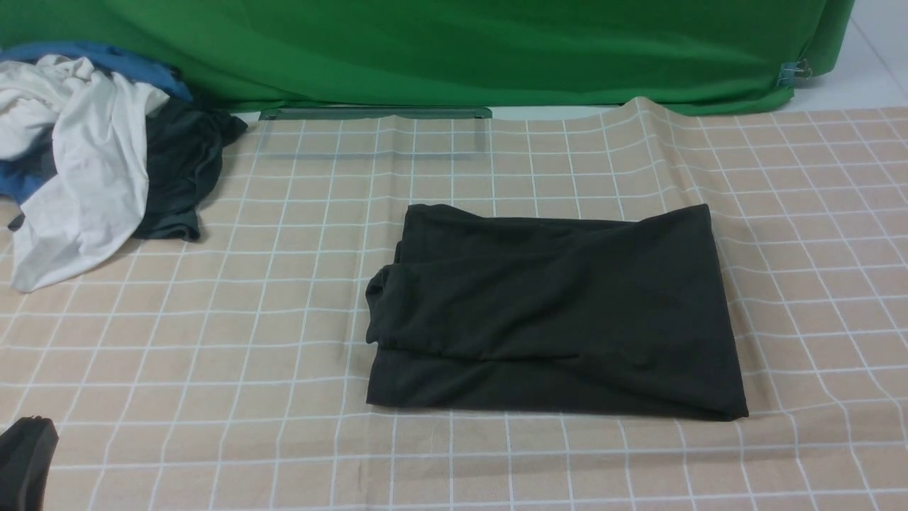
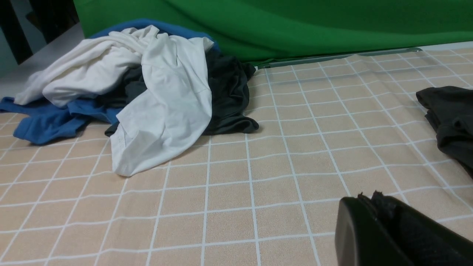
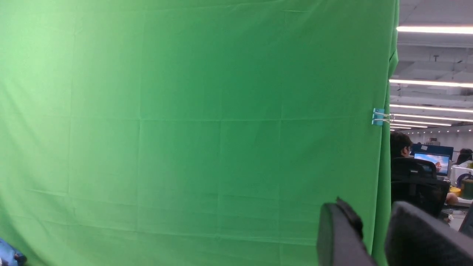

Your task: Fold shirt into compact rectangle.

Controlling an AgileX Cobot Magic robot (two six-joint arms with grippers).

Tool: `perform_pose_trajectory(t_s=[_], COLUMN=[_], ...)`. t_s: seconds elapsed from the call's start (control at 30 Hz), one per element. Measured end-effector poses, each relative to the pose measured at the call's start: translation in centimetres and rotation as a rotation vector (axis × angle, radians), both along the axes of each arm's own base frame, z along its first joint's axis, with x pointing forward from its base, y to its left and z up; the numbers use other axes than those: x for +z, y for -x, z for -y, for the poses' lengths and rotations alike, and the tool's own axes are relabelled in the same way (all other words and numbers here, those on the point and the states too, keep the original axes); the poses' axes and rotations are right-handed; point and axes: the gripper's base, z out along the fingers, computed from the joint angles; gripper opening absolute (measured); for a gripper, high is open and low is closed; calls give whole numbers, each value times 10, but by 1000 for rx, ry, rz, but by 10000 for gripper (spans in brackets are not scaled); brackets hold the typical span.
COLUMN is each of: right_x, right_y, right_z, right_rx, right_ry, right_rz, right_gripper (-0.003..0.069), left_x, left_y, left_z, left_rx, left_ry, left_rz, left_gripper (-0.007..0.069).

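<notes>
Checked tablecloth [image 1: 213,319] — folded black shirt [image 1: 560,319] lies flat, untouched.

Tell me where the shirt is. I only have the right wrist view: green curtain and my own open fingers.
Observer: The shirt lies on the checked tablecloth, folded into a rough rectangle, slightly right of centre.
Operator: Anything gripping it?
Observer: No. The left gripper is shut and empty, low at the near left, apart from the shirt.
Operator: Other clothes close by?
Observer: A pile of clothes, white, blue and dark grey, sits at the far left, apart from the shirt.
</notes>
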Motion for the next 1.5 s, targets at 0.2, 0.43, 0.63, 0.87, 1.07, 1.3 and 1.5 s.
perform_pose_trajectory(t_s=[0.2, 0.43, 0.63, 0.87, 1.07, 1.3, 1.5], right_x=[-1, -45, -126, -155, -155, -155, -155], right_y=[1, -14, -28, -29, -29, -29, -29], right_z=[0, 2, 3, 2, 2, 2, 2], right_rx=[-5, -146, -179, -161, -162, -162, -161], right_ry=[2, 105, 163, 178, 179, 176, 174], right_rz=[-2, -227, -448, -597, -599, -600, -600], right_gripper=[237, 237, 237, 237, 237, 237, 237], left_x=[0, 0, 0, 0, 0, 0, 0], left_y=[0, 0, 0, 0, 0, 0, 0], left_z=[0, 0, 0, 0, 0, 0, 0], left_rx=[0, 0, 0, 0, 0, 0, 0], left_ry=[0, -1, -1, -2, -2, -2, -1], left_rz=[0, 1, 1, 0, 0, 0, 0], left_gripper=[19, 19, 19, 20, 20, 20, 20])
